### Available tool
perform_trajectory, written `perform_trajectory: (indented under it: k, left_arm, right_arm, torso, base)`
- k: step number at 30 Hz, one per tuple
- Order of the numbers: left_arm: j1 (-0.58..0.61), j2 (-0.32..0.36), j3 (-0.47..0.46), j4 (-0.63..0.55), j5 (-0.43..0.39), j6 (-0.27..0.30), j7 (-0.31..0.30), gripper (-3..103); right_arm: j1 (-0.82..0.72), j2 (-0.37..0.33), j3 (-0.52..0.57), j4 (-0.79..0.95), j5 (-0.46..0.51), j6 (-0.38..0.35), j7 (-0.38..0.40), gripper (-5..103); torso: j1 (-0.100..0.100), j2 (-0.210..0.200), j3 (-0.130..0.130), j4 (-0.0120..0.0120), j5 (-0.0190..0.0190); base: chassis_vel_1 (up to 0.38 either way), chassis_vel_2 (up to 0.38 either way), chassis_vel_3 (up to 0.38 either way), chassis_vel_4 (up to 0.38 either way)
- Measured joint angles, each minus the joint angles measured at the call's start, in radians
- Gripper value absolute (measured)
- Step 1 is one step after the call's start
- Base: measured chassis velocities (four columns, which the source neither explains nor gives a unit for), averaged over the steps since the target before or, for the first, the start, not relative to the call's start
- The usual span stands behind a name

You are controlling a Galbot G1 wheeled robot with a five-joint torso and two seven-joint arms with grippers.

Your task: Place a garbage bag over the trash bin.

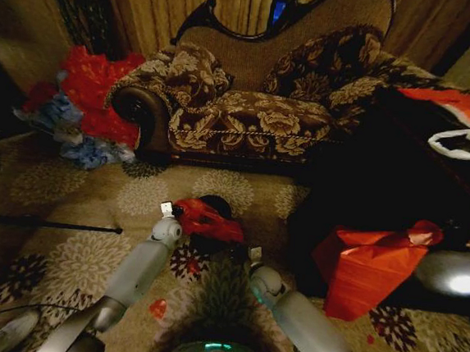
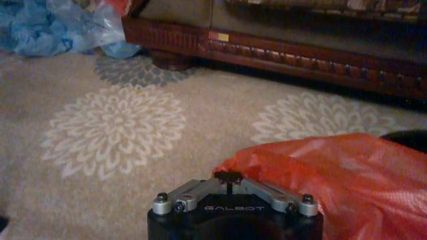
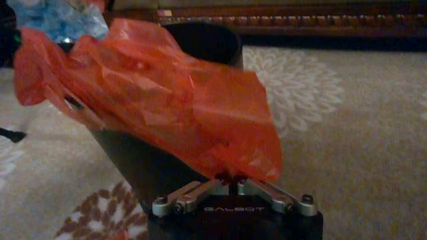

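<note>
The garbage bag (image 1: 206, 220) is a crinkly red plastic sheet lying across the top of the small black trash bin (image 1: 216, 203) on the carpet in front of the sofa. In the right wrist view the garbage bag (image 3: 167, 95) drapes over the trash bin (image 3: 143, 165), part of whose round mouth shows behind it. My right gripper (image 3: 233, 178) is shut on the bag's lower edge, close against the bin's side. My left gripper (image 2: 228, 176) is shut at the bag's opposite corner, with the garbage bag (image 2: 347, 175) spreading away from it. In the head view the left gripper (image 1: 168, 211) and right gripper (image 1: 254, 255) flank the bin.
A floral sofa (image 1: 257, 112) stands just behind the bin. A heap of red and blue bags (image 1: 85, 105) lies at its left end. An orange-red plastic bundle (image 1: 371, 266) sits by a dark table (image 1: 400, 174) on the right. A thin black rod (image 1: 45, 224) lies on the carpet.
</note>
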Motion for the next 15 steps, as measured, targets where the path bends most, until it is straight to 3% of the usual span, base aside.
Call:
perform_trajectory:
  k: [15]
  left_arm:
    - [0.019,-0.005,-0.001,0.048,0.030,-0.025,0.004,0]
  right_arm:
    - [-0.053,0.033,-0.008,-0.036,-0.032,-0.001,-0.016,0]
  torso:
    - [0.000,0.000,0.000,-0.0001,0.0001]
  base:
    - [0.000,0.000,0.000,0.000]
